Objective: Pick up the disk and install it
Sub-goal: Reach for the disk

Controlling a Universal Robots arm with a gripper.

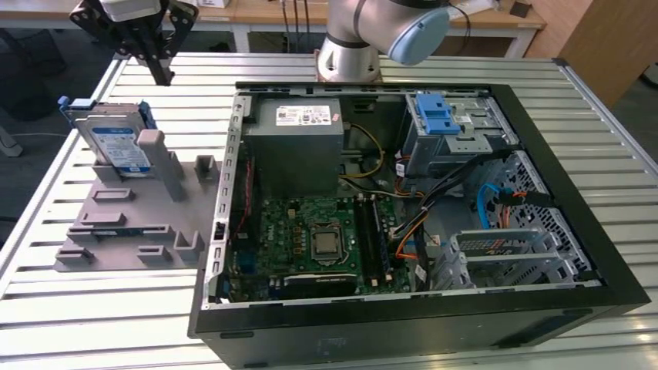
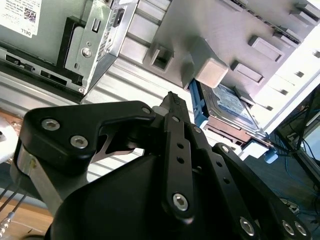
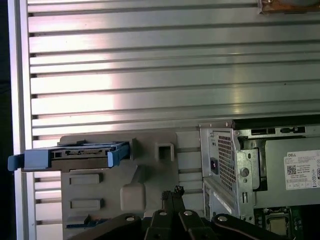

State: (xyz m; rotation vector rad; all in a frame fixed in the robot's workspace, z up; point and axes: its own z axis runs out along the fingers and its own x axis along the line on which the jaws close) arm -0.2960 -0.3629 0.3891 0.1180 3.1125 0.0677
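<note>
The disk point(image 1: 113, 140), silver with a blue-and-white label and a blue bracket, stands on edge in the grey slotted tray point(image 1: 134, 231) at the exterior view's left. My gripper point(image 1: 162, 77) hangs in the air above and a little beyond it, apart from it, its black fingers shut together with nothing between them. In the first wrist view the disk point(image 3: 82, 155) shows edge-on in the tray, off to one side of the gripper point(image 3: 172, 192). In the second wrist view the disk point(image 2: 230, 107) lies just past the gripper point(image 2: 173, 100).
An open computer case point(image 1: 555, 193) lies on the slatted metal table point(image 1: 103, 308) beside the tray. Inside are a grey power supply box point(image 1: 298, 146), a motherboard point(image 1: 308, 239), cables and a drive cage with a blue latch point(image 1: 440, 123). The arm's base point(image 1: 350, 54) stands behind the case.
</note>
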